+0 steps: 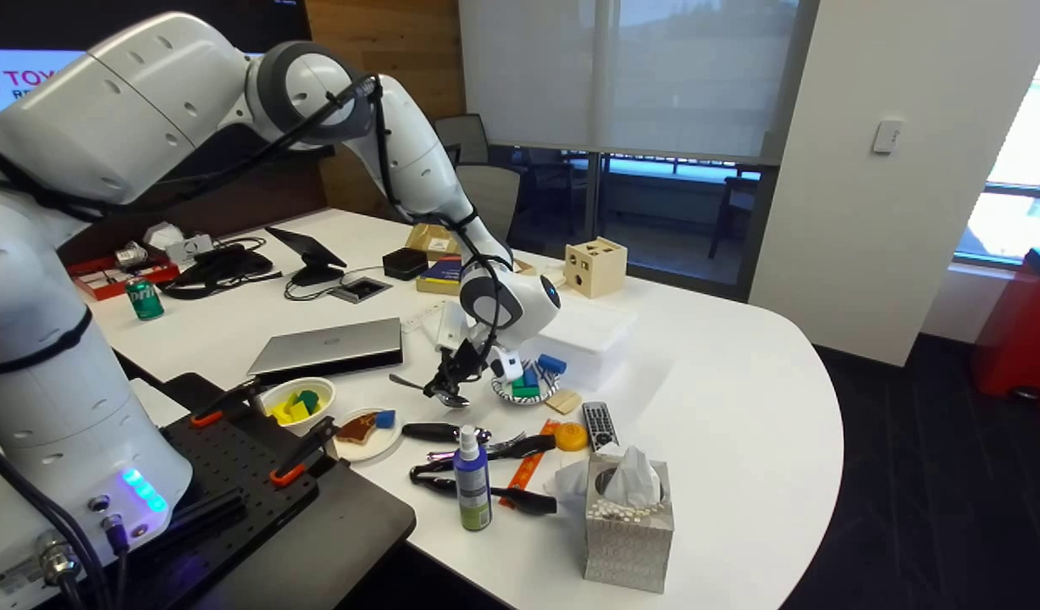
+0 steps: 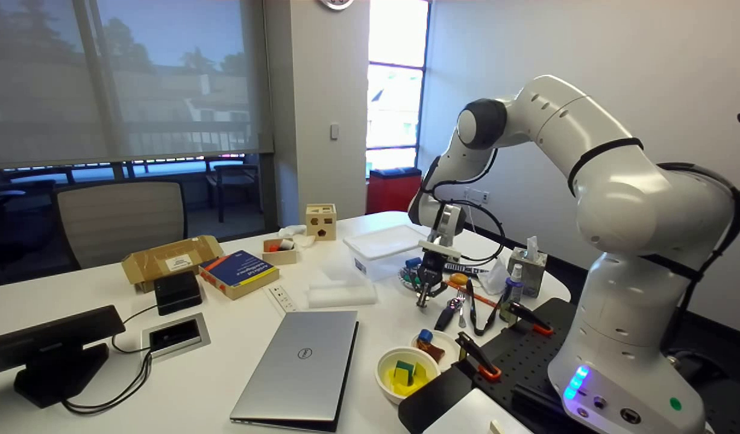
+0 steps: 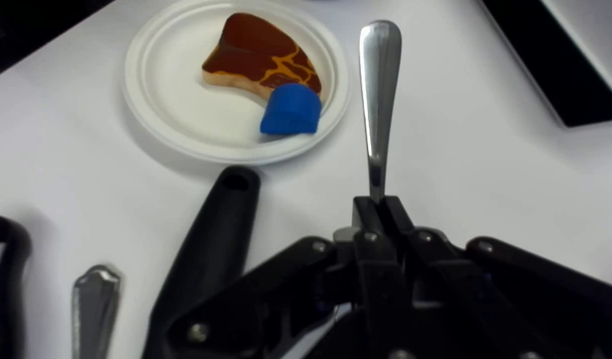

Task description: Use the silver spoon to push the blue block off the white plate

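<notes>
Gripper (image 3: 380, 200), nearly closed, clamps the silver spoon (image 3: 381, 85) between its fingertips, the handle projecting beyond them, while the blue block (image 3: 291, 109) rests beside a steak-shaped piece (image 3: 261, 52) on the white plate (image 3: 181, 114).

In an exterior view, the screen (image 1: 37, 58) far left of the tool (image 1: 438, 390) displays "TOY" in red and, beneath it, "RE"; the arm (image 1: 173, 85) covers the remainder. The green can (image 1: 145, 300), also left of the tool, bears white Sprite lettering, partly turned away. The laptop (image 2: 294, 380), left of the tool in an exterior view, carries a round Dell logo (image 2: 304, 354) near its middle. The book (image 2: 240, 271), farther left of the tool, has a title that appears to read "Artificial Intelligence". Labels on the spray bottle (image 1: 472, 485), well in front of the tool, and the cardboard box (image 2: 179, 263), far left of the tool, are not legible.
</notes>
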